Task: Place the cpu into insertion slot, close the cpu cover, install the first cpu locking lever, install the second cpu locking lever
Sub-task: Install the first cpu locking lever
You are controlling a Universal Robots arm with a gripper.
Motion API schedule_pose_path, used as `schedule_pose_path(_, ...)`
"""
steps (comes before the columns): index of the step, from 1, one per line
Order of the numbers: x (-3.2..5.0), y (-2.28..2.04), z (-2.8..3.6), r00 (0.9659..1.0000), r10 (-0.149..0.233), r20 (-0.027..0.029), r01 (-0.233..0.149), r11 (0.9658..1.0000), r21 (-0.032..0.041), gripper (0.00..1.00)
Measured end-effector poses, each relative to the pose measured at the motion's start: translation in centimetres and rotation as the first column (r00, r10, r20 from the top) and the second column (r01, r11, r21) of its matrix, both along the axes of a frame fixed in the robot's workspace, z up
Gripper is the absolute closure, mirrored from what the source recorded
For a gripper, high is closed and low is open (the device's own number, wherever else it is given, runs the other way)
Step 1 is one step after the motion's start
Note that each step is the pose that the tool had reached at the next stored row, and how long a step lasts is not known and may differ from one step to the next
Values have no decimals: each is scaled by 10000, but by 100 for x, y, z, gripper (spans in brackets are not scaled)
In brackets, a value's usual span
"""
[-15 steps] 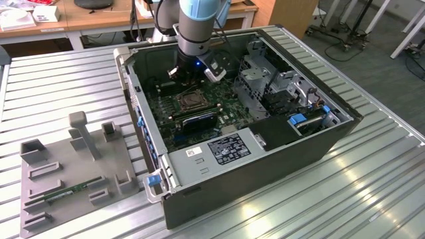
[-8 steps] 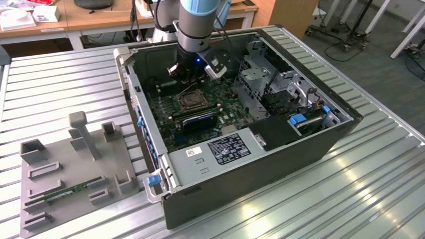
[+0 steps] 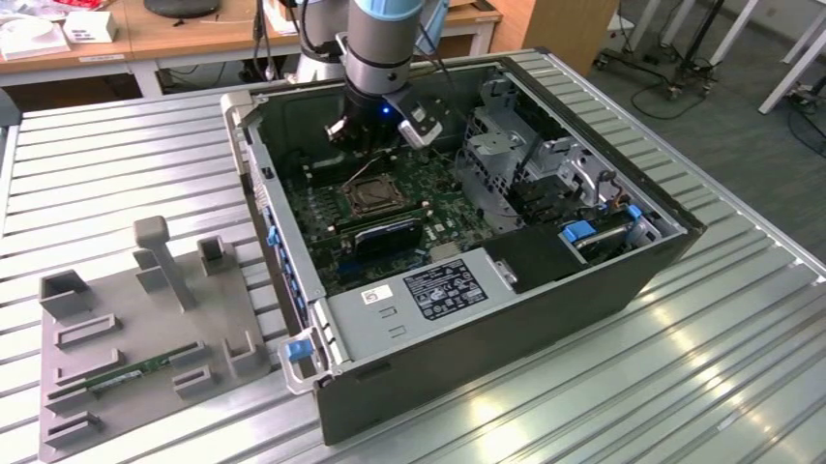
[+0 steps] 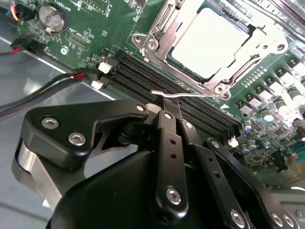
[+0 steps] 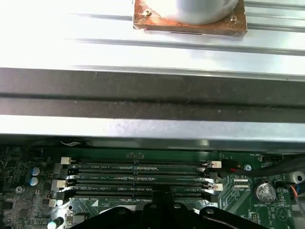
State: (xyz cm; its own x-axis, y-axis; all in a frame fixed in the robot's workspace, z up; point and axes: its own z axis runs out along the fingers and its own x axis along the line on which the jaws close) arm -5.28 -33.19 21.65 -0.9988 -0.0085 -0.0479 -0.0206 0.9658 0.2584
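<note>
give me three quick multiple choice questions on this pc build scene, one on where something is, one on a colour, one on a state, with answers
1. Where is the pale silver square cpu?
A. on a grey tray beside the case
B. in the square metal-rimmed socket
C. held in the tool

2. What colour is the flat circuit board around the socket?
A. red
B. green
C. white

3. How does the black metal tool stand?
A. wide open above the cpu
B. shut and empty at the thin silvery wire lever
C. open, outside the case

Answers:
1 B: the second wrist view shows the cpu seated within the socket's metal frame.
2 B: the board shows green in both wrist views.
3 B: the fingers meet, empty, at the lever beside the socket.
</note>
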Motion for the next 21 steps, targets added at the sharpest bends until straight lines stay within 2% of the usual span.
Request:
schedule_pose_path(2, 0, 1, 0, 10000, -1, 5, 1, 10000, -20, 89)
schedule_pose_path(4, -1, 8, 1, 10000, 0, 4, 0, 9999, -151, 89)
schedule_pose_path(7, -1, 33, 0, 10000, 1, 4, 0, 9993, -385, 89)
schedule_pose_path(8, -1, 40, 0, 10000, 0, 3, 0, 9991, -432, 89)
schedule_pose_path(11, -1, 56, 1, 10000, 0, 3, 0, 9990, -439, 89)
schedule_pose_path(14, -1, 68, 15, 10000, 1, 3, -1, 9991, -415, 89)
schedule_pose_path(21, -1, 74, 193, 10000, 0, 3, 0, 9994, -338, 89)
